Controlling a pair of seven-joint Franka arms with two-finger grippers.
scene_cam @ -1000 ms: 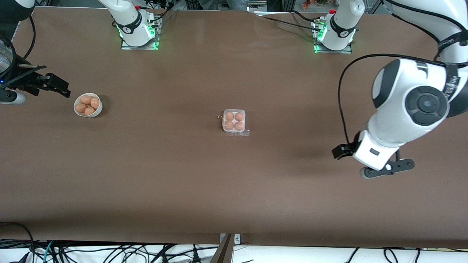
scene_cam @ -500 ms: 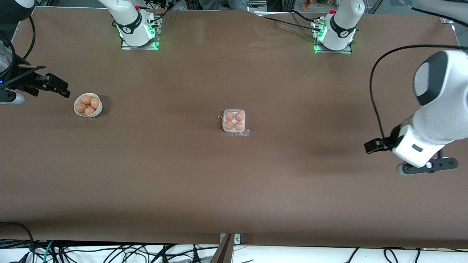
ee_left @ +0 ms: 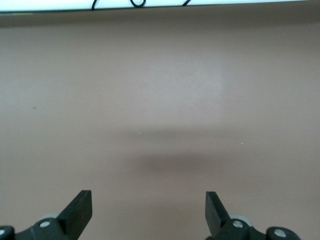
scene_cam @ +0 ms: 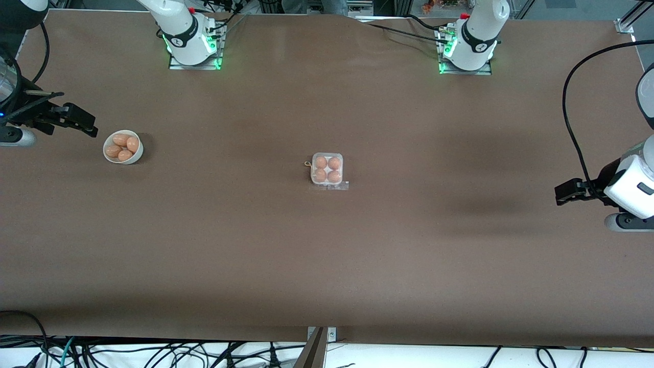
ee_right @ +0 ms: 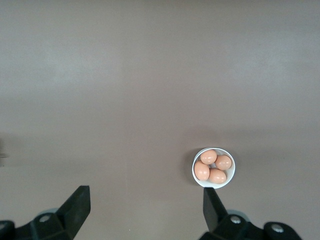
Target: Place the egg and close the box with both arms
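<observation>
Closed box [scene_cam: 327, 170], four eggs [scene_cam: 327, 169] inside, mid-table; both grippers parted and empty at the table ends.

Lid seemingly shut, though hard to confirm through clear plastic. White bowl [scene_cam: 123, 147] of four more eggs toward the right arm's end, just beside right gripper [scene_cam: 76, 120]. Left gripper [scene_cam: 572, 192] up over bare brown table [scene_cam: 327, 255] near the left arm's end, fingers [ee_left: 80, 207] wide apart. Broad bare surface around the box on all sides.
</observation>
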